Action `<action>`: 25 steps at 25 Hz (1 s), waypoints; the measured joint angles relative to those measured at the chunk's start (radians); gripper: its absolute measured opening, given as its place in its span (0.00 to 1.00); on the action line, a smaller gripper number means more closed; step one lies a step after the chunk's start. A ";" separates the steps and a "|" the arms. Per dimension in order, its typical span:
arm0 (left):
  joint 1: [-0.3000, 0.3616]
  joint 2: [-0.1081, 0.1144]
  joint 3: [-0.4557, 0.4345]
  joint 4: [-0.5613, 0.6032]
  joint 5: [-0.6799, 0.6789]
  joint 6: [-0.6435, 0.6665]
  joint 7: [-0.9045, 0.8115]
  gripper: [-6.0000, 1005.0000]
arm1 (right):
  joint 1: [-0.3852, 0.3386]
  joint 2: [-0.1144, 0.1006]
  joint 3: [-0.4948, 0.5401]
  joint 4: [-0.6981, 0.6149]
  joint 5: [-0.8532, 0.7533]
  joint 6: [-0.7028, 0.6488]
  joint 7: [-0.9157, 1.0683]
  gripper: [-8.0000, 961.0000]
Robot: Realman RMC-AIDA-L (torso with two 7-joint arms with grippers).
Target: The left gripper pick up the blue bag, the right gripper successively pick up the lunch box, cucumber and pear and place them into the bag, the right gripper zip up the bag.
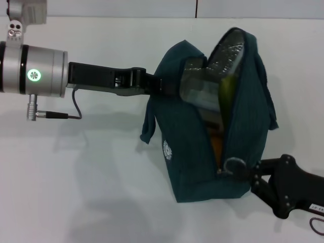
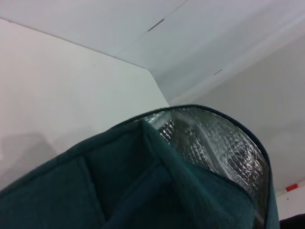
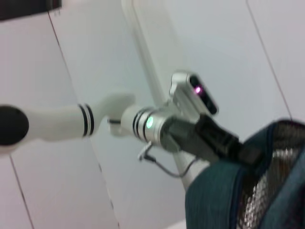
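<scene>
Left gripper [image 1: 158,85] clamped on blue bag [image 1: 202,152]; right gripper [image 1: 249,172] at zipper ring [image 1: 234,165].

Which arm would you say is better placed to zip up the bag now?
The right gripper: it sits at the zipper pull low on the blue bag. The left gripper is busy holding the bag's upper edge, steadying it.

We see the blue bag [image 1: 202,147] standing on the surface [image 1: 76,177], the left pincer [image 1: 161,86] at its left side and the right pincer [image 1: 248,172] at its near right corner.
</scene>
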 joint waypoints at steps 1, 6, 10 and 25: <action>0.000 0.000 0.000 0.000 0.000 0.000 0.004 0.06 | 0.000 0.000 0.000 0.000 0.009 -0.004 -0.003 0.02; 0.002 -0.001 0.000 0.000 0.000 0.000 0.028 0.06 | 0.006 0.002 -0.001 -0.002 0.039 -0.010 -0.022 0.02; 0.005 -0.001 -0.001 -0.001 0.000 0.000 0.043 0.06 | 0.022 0.005 -0.005 -0.007 0.050 -0.011 -0.023 0.02; 0.091 0.003 -0.008 -0.044 -0.229 0.003 0.283 0.34 | 0.032 0.006 -0.007 -0.010 0.059 -0.018 -0.025 0.02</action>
